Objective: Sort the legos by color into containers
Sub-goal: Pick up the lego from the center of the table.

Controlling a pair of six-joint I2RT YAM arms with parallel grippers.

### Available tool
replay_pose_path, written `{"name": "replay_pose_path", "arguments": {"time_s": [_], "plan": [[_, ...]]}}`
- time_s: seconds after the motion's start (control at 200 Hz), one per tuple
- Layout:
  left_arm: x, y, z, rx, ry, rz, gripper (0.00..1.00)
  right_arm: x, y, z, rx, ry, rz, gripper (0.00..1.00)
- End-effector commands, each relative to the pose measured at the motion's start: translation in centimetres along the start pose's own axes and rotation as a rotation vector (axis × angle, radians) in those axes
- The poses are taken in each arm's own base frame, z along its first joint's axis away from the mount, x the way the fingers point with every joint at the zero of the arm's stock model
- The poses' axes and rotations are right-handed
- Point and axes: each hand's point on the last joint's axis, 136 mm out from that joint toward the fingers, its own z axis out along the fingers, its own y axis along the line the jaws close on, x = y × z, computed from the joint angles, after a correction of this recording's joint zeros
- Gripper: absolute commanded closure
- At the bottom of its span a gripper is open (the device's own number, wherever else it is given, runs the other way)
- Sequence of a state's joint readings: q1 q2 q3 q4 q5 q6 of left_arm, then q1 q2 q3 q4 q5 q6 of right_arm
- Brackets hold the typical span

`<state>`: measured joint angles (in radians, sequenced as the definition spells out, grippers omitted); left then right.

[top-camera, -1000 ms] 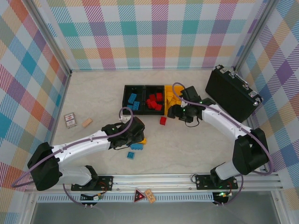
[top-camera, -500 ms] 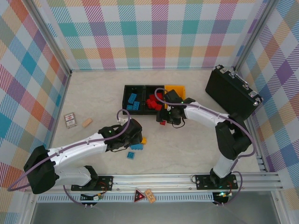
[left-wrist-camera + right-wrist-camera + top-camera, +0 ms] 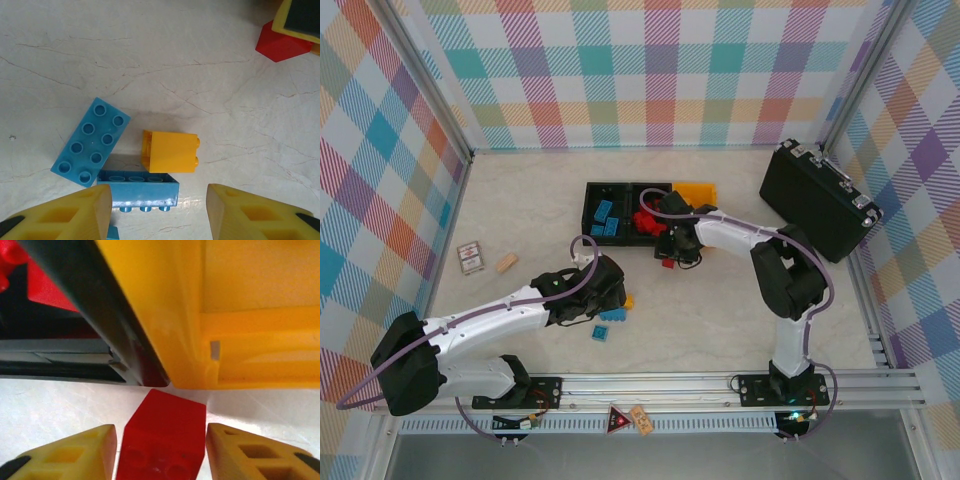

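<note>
right gripper (image 3: 160, 429): jaws flanked 1 red lego (image 3: 162, 440), clamped or not unclear | lego: on table against the containers (image 3: 165, 305) | handling: judged light, rigid, slick; pinch flat sides | left gripper (image 3: 159, 190): released above yellow lego (image 3: 170, 151)

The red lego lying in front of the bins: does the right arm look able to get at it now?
Probably yes. The right end effector has its fingers on both sides of the red lego, with nothing between. The yellow bin stands just behind it.
</note>
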<state>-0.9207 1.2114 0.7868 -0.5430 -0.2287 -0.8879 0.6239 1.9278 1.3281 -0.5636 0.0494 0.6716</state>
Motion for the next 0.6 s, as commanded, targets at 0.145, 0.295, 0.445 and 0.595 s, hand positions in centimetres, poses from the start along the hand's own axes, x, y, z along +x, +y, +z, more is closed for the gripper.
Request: {"name": "replay_pose_path", "arguments": {"time_s": [0.145, 0.295, 0.445, 0.595], "plan": [[0.4, 0.5, 0.1, -0.009, -0.003, -0.005, 0.48, 0.6, 0.1, -1.6, -0.002, -0.015, -0.014, 0.73], [0.3, 0.3, 0.4, -0.007, -0.009, -0.007, 0.48, 1.2, -0.1, -3.9, -0.031, -0.034, -0.034, 0.76], [0.0, -0.2, 0.7, 0.007, -0.021, -0.012, 0.47, 0.9, 0.5, -6.7, -0.071, -0.074, -0.066, 0.76], [-0.5, -0.7, 0.5, 0.029, -0.045, -0.028, 0.48, -0.6, 1.9, -8.7, -0.102, -0.118, -0.102, 0.75]]}}
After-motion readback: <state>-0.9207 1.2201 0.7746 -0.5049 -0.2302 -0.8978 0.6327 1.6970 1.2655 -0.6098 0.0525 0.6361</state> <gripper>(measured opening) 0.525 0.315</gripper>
